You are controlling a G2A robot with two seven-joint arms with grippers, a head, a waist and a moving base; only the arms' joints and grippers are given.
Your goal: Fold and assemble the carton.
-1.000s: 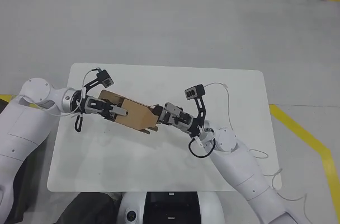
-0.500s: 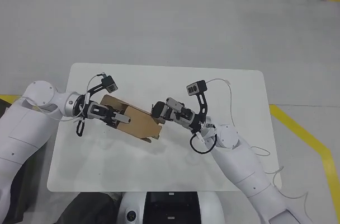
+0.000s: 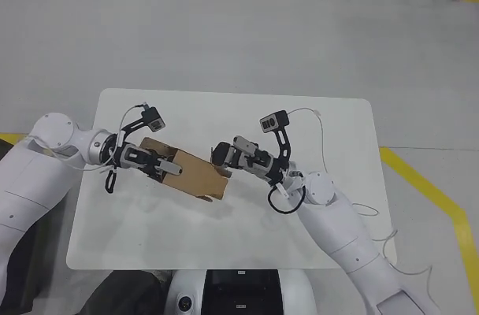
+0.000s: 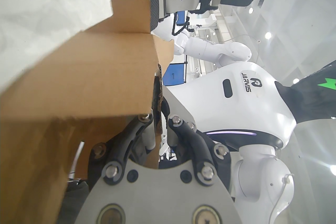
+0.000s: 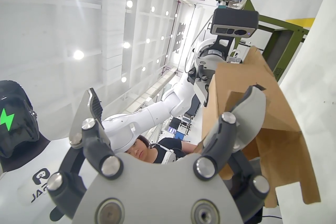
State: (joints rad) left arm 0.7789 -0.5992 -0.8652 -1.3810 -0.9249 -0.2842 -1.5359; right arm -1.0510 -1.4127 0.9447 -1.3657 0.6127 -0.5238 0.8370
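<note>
The brown carton (image 3: 190, 173) lies at a slant over the white table (image 3: 326, 118), partly folded, its flaps loose at the end towards my right arm. My left gripper (image 3: 168, 167) is shut on the wall at the carton's other end; the left wrist view shows the cardboard (image 4: 78, 78) pinched in that gripper (image 4: 158, 118). My right gripper (image 3: 221, 153) stands open at the flap end. In the right wrist view one of its fingers (image 5: 252, 104) rests against a flap of the carton (image 5: 265, 114), while the other finger (image 5: 90, 104) is in free air.
Bare tabletop (image 3: 184, 228) surrounds the carton on all sides. A thin white cable (image 3: 322, 146) loops over the table behind my right arm. Yellow floor tape (image 3: 436, 197) runs past the table's right side.
My right gripper has stayed open at the carton's end. My left wrist has turned, and the carton has shifted a little towards my body.
</note>
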